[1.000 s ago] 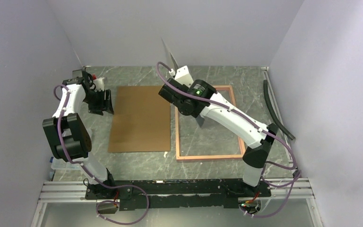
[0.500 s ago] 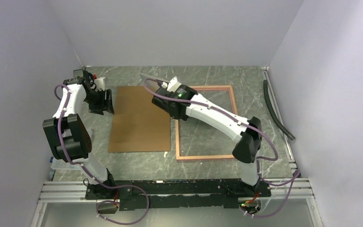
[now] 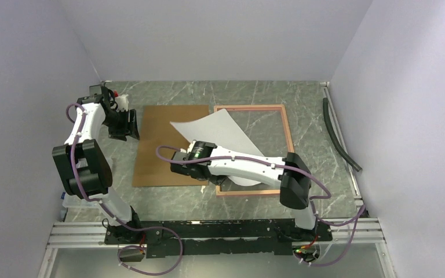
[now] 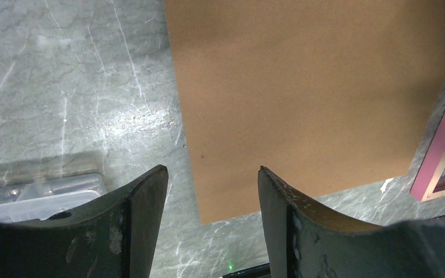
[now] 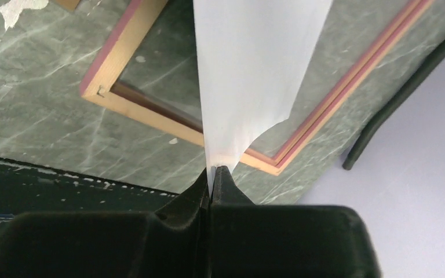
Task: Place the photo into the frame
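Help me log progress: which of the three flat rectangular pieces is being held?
The photo, white back showing, is pinched at its edge by the right gripper, jaws shut. The brown backing board and the frame lie flat on the table.

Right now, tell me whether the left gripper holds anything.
No: the left gripper hangs open and empty above the board.

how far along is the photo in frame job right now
Done: the frame lies on the table with the backing board out, flat beside it. In hand: the right gripper is shut on an edge of the photo, which curls in the air, white back up, above the frame. The left gripper is open, holding nothing. Left: lay the photo flat inside the frame; it is not in yet.
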Controlling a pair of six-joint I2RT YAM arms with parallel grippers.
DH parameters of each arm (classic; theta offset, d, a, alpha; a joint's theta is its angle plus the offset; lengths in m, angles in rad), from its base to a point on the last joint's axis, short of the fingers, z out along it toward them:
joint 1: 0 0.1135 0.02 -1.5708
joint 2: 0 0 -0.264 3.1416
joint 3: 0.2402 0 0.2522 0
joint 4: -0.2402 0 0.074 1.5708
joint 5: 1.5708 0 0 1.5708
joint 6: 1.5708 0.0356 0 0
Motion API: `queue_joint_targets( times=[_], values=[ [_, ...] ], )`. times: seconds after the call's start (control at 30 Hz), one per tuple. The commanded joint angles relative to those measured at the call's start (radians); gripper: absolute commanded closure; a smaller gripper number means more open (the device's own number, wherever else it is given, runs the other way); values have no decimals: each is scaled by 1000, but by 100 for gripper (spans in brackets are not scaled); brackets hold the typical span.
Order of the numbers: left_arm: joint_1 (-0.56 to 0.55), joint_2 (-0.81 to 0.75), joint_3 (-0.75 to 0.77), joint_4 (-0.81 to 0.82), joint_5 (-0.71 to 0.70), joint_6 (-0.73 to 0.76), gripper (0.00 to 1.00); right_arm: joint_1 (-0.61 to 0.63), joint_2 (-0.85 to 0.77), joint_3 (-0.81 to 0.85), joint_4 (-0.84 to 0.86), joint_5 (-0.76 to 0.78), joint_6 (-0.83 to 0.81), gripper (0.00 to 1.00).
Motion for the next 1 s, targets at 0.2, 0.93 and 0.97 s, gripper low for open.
queue_joint_targets(
  times=[0.2,0.93,0.97],
  values=[
    [-4,-48,22,-5,12,-14,36,-43,50,-136,67,-155,215,100],
    [-6,-85,-69,39,35,-5,37,-182,-1,-131,101,-42,317,100],
    [-6,-86,-70,38,36,-5,37,-191,1,-128,105,-39,317,100]
  ],
)
